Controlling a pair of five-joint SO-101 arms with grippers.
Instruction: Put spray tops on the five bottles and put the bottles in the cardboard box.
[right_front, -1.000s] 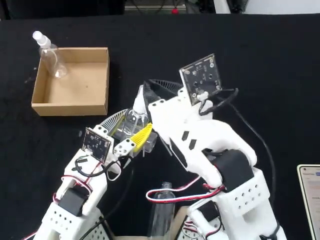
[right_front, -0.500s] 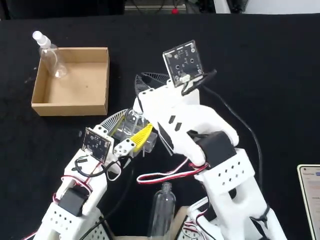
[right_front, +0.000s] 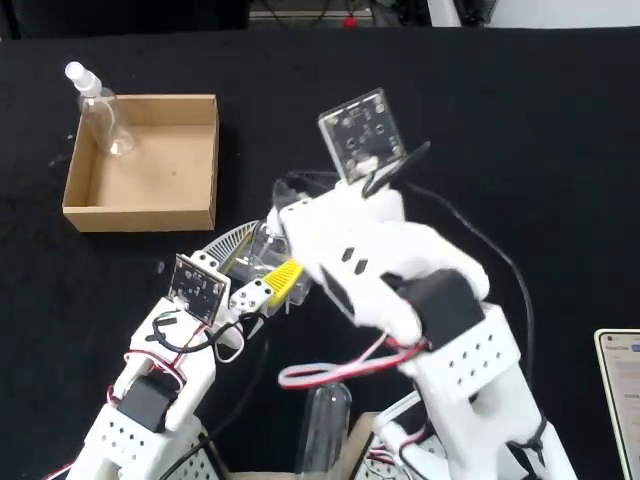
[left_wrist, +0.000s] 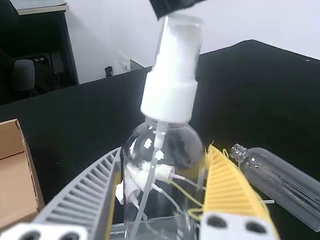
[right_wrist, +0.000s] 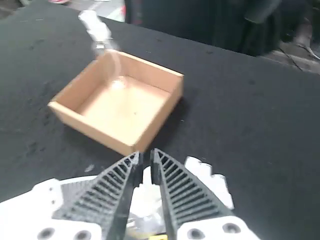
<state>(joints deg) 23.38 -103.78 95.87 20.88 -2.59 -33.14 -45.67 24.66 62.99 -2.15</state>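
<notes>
1. Left claw (left_wrist: 162, 150) is clamped on a clear bottle (left_wrist: 165, 170), with its grey finger (left_wrist: 85, 190) against one side of the body and its yellow finger (left_wrist: 227, 190) against the other. The bottle stands upright between them, near the middle of the black table (right_front: 520, 120).
2. A white spray top (left_wrist: 170, 75) sits on that bottle's neck, and its thin dip tube runs down inside the clear body.
3. Right claw (right_wrist: 145, 152) hangs directly over the same bottle. Its black ribbed fingers are drawn almost together, with the white top just below their tips.
4. The cardboard box (right_front: 140, 217) lies open side up toward the far left of the table, well apart from both claws.
5. One capped bottle (right_front: 100, 115) stands in the box's far-left corner, with its white sprayer rising above the rim.
6. An uncapped bottle (right_front: 322, 430) lies on its side at the near edge, between the two arm bases. Its open neck points toward the held bottle.
7. A phone (right_front: 620, 390) with a lit screen lies at the table's near right edge.
</notes>
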